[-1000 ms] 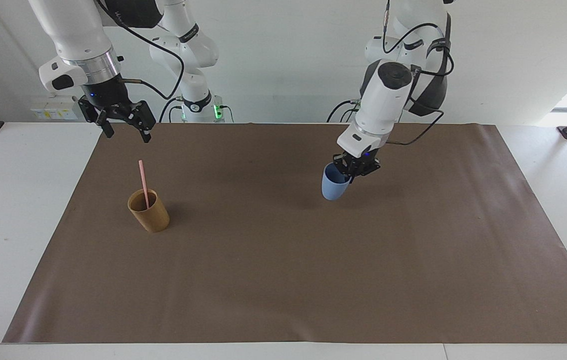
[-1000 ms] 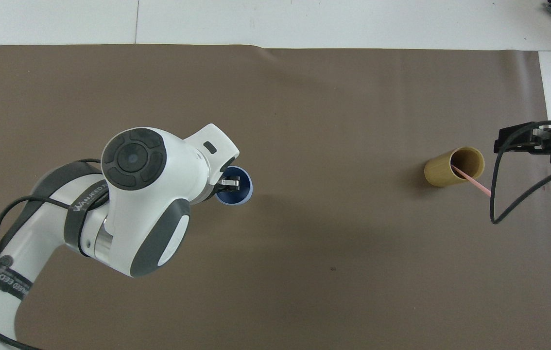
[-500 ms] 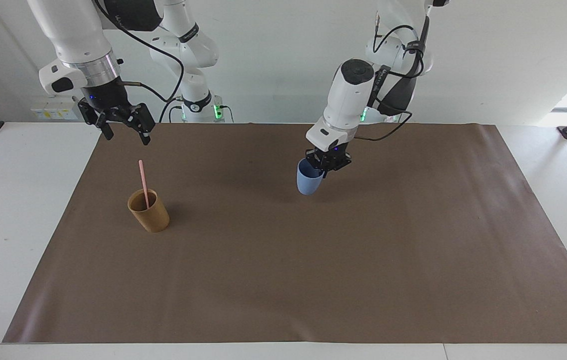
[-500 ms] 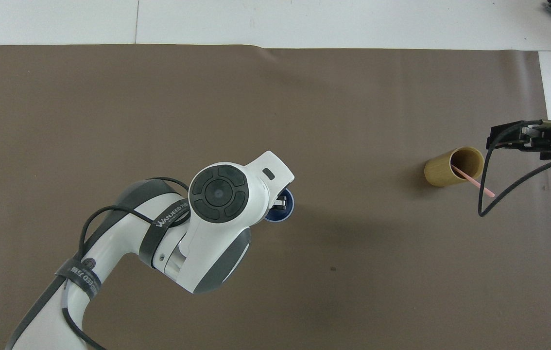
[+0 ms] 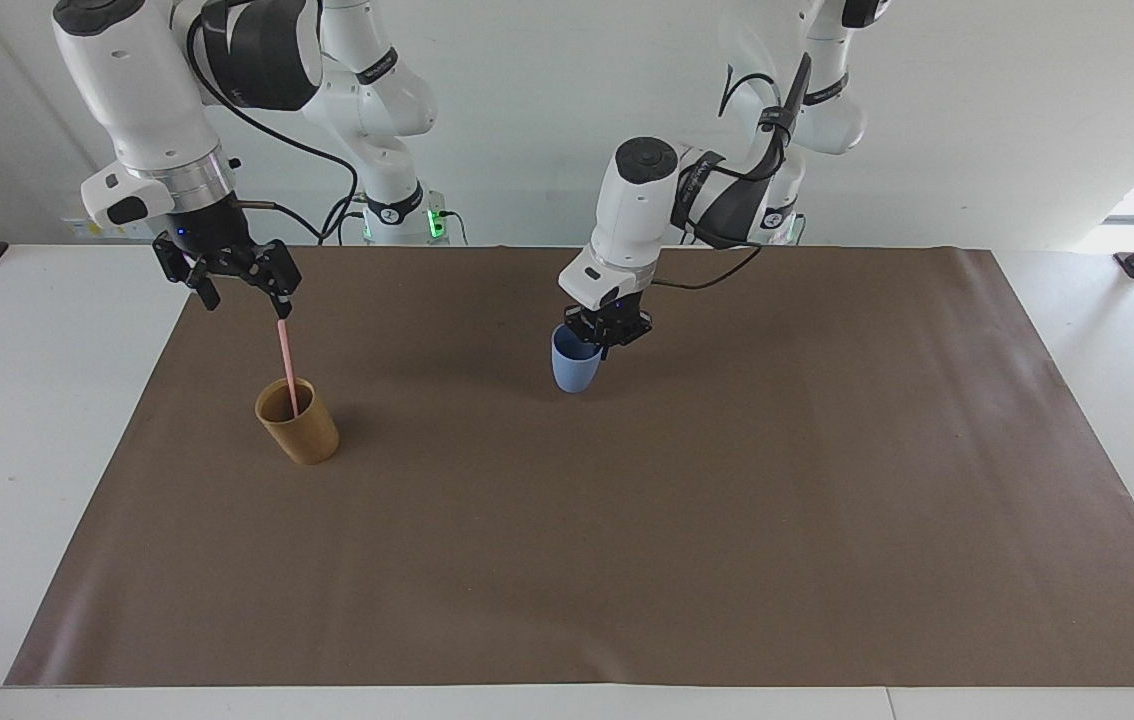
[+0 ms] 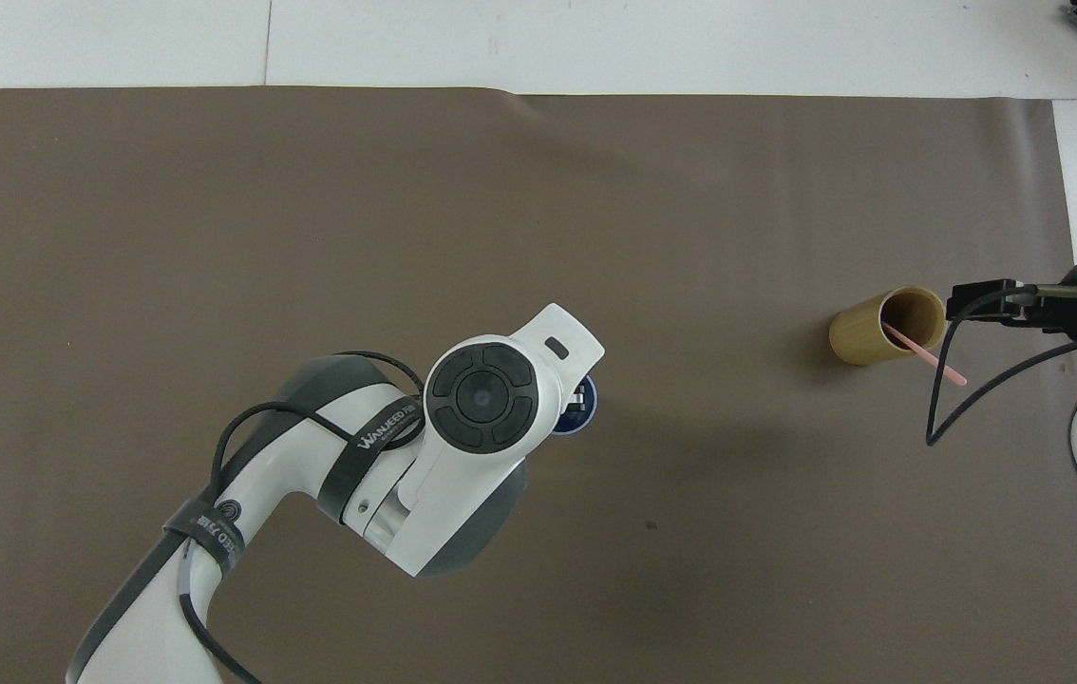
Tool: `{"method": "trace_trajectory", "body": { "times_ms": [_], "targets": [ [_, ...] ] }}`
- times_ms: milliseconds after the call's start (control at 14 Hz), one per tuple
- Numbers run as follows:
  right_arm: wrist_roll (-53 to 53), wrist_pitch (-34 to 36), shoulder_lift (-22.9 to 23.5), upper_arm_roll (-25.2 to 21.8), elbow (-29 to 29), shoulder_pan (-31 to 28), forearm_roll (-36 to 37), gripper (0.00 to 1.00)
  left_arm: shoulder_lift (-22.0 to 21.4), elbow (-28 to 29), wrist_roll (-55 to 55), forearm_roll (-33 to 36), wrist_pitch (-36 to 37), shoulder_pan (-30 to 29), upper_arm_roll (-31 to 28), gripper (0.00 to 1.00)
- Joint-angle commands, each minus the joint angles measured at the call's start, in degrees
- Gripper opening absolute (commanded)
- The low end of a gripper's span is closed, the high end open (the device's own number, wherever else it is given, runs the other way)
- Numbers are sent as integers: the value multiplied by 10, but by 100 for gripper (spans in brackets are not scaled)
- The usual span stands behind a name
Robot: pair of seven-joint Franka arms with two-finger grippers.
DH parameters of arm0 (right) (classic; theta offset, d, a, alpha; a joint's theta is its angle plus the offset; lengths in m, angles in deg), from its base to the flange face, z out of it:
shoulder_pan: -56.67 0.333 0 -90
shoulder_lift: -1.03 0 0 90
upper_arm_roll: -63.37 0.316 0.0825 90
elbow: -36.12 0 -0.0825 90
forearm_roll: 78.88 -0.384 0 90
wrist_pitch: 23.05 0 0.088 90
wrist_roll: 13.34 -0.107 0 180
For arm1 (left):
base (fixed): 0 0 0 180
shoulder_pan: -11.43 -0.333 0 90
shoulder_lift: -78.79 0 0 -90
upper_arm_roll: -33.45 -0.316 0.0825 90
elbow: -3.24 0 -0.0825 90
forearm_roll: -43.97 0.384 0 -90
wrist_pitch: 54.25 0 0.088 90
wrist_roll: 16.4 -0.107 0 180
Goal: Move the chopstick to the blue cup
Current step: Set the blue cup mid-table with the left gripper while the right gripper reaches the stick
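Chopstick (image 5: 286, 368) stands tilted in the tan cup (image 5: 298, 421) toward the right arm's end, top toward 4 o'clock. Right gripper (image 5: 245, 298), jaws spread, hangs at its tip. Left gripper (image 5: 605, 343) is clamped on the blue cup (image 5: 573, 367) rim at mat (image 5: 627, 520) centre.

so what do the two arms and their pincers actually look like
Both arms are glossy white with dark grey joint covers and round dark caps. Loose black cables loop along each. The left arm carries black bands with white lettering. The right arm has a silver wrist ring. The left pincer and right pincer are black, each with a small blue light above.
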Motion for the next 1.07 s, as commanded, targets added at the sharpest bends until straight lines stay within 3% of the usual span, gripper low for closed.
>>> {"method": "trace_trajectory", "body": {
  "times_ms": [0,357,643,714,857,1000],
  "targets": [
    [18,-42,-40,4,-83,-12,3,100,16,-23,41,15,-1,15,-12,0],
    [41,-92,-47,4,-165,-34,3,100,32,-23,73,16,-1,16,-12,0],
    [55,-105,-47,4,-167,-31,3,100,35,-16,82,15,-3,23,-10,0],
    [56,-111,-46,4,-167,-30,3,99,35,-14,83,14,-3,23,-10,12],
    [67,-106,-47,4,-167,-27,3,92,34,-9,83,14,-3,24,-10,12],
    [71,-105,-46,5,-167,-26,3,92,37,-9,86,14,-5,25,-10,16]
  ]
}}
